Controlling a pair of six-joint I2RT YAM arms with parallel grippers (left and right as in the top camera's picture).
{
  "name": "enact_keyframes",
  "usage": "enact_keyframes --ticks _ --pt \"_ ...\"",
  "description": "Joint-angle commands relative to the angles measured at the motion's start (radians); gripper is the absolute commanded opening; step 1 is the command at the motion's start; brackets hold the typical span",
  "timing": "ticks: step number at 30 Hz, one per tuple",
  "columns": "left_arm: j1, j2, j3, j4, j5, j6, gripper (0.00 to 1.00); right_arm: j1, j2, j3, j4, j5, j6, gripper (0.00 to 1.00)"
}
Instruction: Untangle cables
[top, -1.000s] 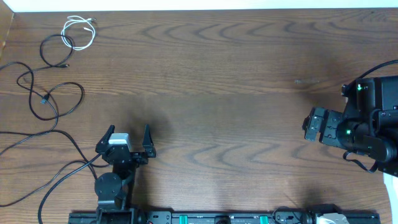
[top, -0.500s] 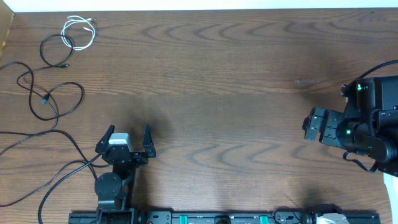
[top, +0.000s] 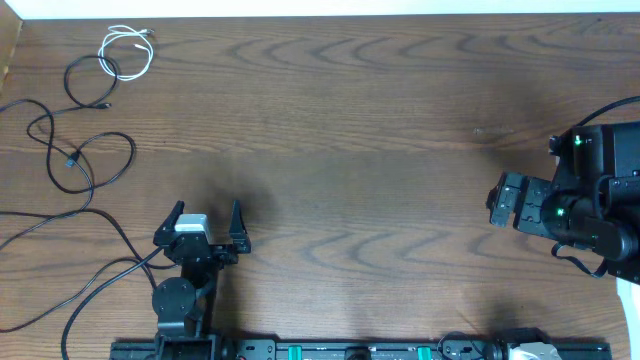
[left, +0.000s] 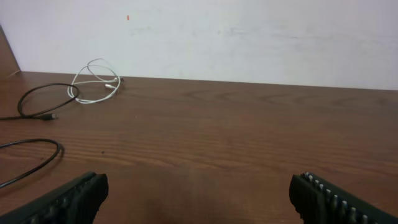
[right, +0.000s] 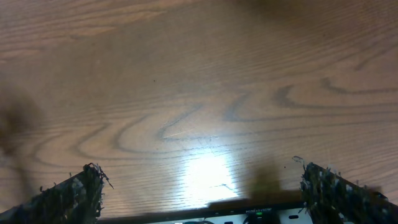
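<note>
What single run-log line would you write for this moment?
task: untangle cables | left gripper: open, empty | right gripper: open, empty | white cable: far left, next to black cables | contact: none

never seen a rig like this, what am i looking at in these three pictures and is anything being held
These are two small robot arms at a dark brown wooden table. The overhead view looks straight down. The other two views come from a camera on each wrist, with that gripper's own dark fingers at the bottom corners. The left gripper sits low on the left and the right gripper near the right edge. Both are open and hold nothing. At the far left lie a small coiled white cable and several thin looping black cables, untouched.
</note>
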Motion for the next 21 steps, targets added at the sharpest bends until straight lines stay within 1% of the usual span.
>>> enact_keyframes --ticks 1,10,17,21 --pt "-0.005 -0.006 -0.014 -0.040 0.003 0.021 0.98 -0.006 0.000 0.005 -0.001 0.005 0.006 0.99" --pt "-0.005 -0.006 -0.014 -0.040 0.002 0.021 0.98 -0.006 0.005 0.005 -0.001 0.005 0.006 0.99" --pt "-0.005 -0.006 -0.014 -0.040 0.003 0.021 0.98 -0.006 -0.064 0.005 -0.003 0.005 0.006 0.99" --pt "-0.005 -0.006 -0.014 -0.040 0.003 0.021 0.98 -0.006 -0.109 -0.010 0.036 0.065 -0.007 0.99"
